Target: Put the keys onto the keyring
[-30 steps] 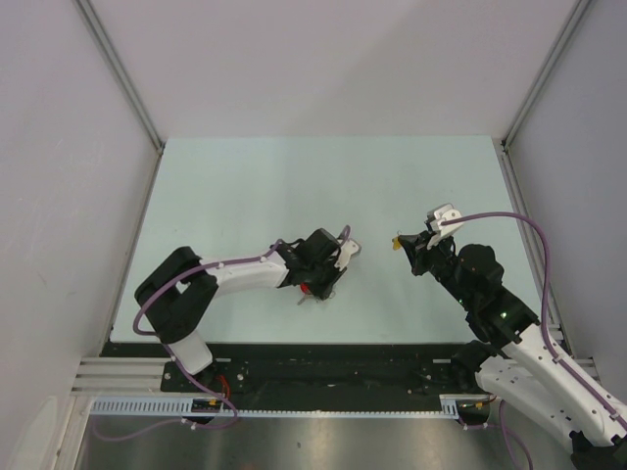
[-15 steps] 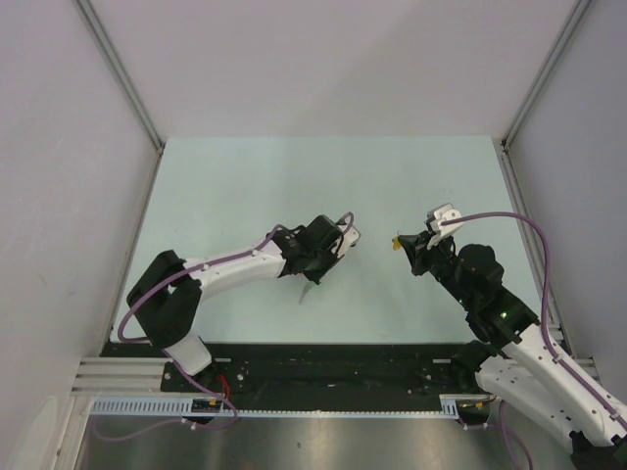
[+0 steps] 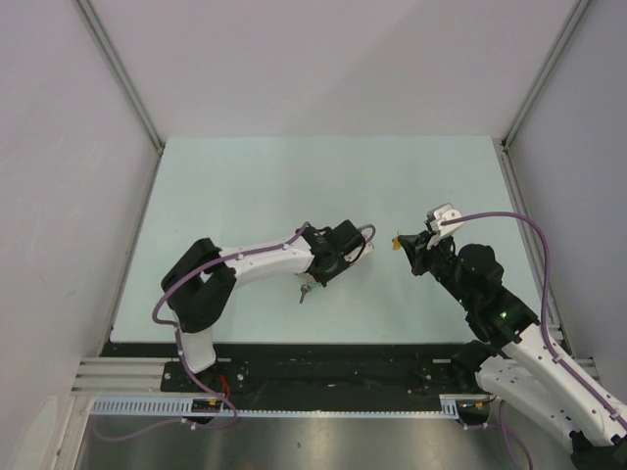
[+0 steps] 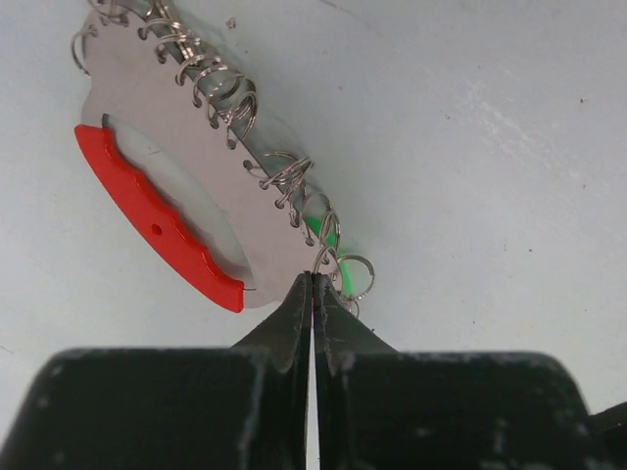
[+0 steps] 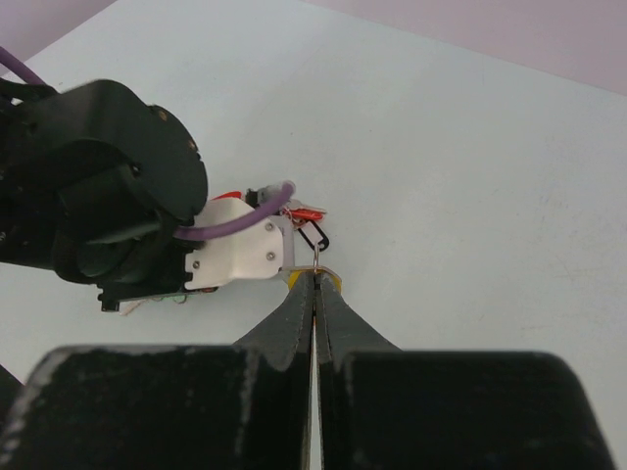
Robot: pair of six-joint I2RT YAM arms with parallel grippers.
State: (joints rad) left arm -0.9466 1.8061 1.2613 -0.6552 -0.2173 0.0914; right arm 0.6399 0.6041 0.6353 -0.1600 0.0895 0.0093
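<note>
The keyring [image 4: 186,157], a pale grey plate with a red curved band [image 4: 147,211] and wire loops along one edge, hangs over the table from my left gripper [image 4: 313,279], which is shut on its near corner. A green key [image 4: 330,235] sits on one loop behind the plate. From above, the keyring [image 3: 305,290] shows as a small green-tinged piece under the left gripper [image 3: 313,277]. My right gripper [image 5: 315,279] is shut on the yellow-orange key [image 5: 331,279], whose small wire ring pokes past the tips. It stands just right of the left wrist [image 3: 338,250]. No red key can be made out.
The left wrist's white camera mount [image 5: 235,250] and purple cable fill the space just ahead of the right gripper [image 3: 400,243]. A small red piece with wire [image 5: 308,212] shows beyond the mount. Grey walls enclose the pale table [image 3: 245,186] on three sides.
The left wrist has swung right toward the right gripper, and the left elbow has shifted right. The keyring's red band, visible from above before, is hidden there now. The right arm is still.
</note>
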